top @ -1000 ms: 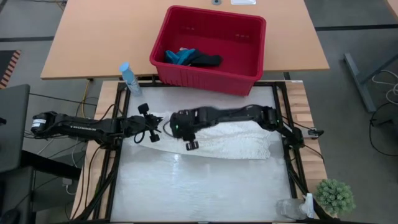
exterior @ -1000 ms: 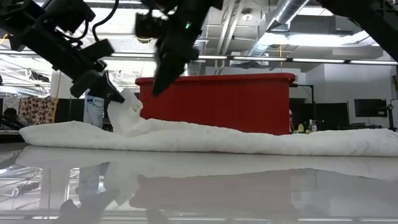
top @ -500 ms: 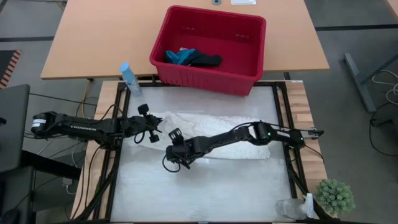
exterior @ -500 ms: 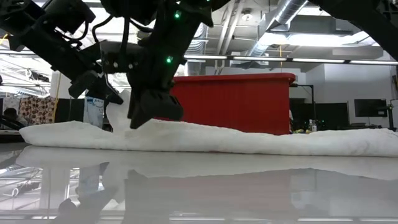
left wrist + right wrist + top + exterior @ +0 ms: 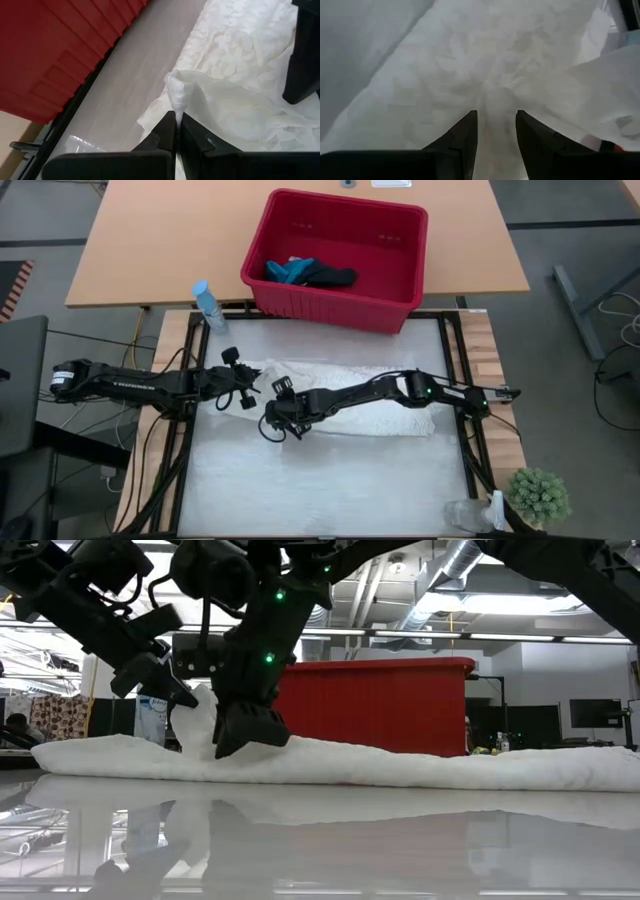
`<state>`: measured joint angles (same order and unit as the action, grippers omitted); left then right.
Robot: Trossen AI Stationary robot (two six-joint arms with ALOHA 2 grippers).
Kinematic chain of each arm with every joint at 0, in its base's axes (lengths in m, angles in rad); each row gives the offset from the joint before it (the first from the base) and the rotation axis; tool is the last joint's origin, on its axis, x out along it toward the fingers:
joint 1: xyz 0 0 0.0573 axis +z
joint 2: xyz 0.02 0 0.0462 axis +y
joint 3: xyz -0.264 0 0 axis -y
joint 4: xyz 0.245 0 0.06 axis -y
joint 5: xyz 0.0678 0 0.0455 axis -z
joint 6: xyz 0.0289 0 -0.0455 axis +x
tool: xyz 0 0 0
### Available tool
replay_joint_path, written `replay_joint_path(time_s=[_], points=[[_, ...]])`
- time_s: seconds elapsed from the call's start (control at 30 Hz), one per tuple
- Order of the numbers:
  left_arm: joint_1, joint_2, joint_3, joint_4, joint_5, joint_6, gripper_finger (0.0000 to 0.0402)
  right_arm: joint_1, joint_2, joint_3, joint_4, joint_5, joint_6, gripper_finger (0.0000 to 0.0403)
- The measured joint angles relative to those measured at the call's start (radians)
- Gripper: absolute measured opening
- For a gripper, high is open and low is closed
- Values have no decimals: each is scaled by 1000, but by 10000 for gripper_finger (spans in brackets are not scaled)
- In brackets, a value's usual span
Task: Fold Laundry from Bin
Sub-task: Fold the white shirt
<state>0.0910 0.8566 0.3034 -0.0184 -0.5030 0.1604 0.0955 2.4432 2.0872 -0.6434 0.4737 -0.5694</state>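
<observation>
The bin [image 5: 336, 258] stands at the far edge of the bench [image 5: 330, 480], and everything else is placed from it. Inside the bin, toward its left wall, lie a small cloth [image 5: 288, 270] and, touching it on the right, a second small cloth [image 5: 333, 277]. A bottle [image 5: 205, 305] stands just left of the bin's near left corner. The large cloth [image 5: 385, 402] lies spread on the bench just in front of the bin. The left tool [image 5: 250, 388] sits at that cloth's left end, in front of the bin's left corner; the right tool [image 5: 283, 420] is just beside it, on the cloth's near edge. A small plant [image 5: 540, 496] stands well to the bin's right, at the bench's near corner.
</observation>
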Motion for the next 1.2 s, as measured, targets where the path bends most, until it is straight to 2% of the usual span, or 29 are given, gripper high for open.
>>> replay_joint_path(time_s=[0.13,0.5,0.6,0.73,0.93,1.2], points=[[0,0,0,0,0,-7,0,-1,0,0,14,3,3,152],[0,0,0,0,0,-18,0,-9,0,0,16,0,21,103],[0,0,0,0,0,-19,0,-13,0,0,8,0,31,75],[0,0,0,0,0,-25,0,-13,0,0,8,0,34,17],[0,0,0,-5,0,-29,0,-4,-3,0,-18,47,23,16],[0,0,0,-29,-10,-39,0,-6,-82,0,-106,12,110,14]])
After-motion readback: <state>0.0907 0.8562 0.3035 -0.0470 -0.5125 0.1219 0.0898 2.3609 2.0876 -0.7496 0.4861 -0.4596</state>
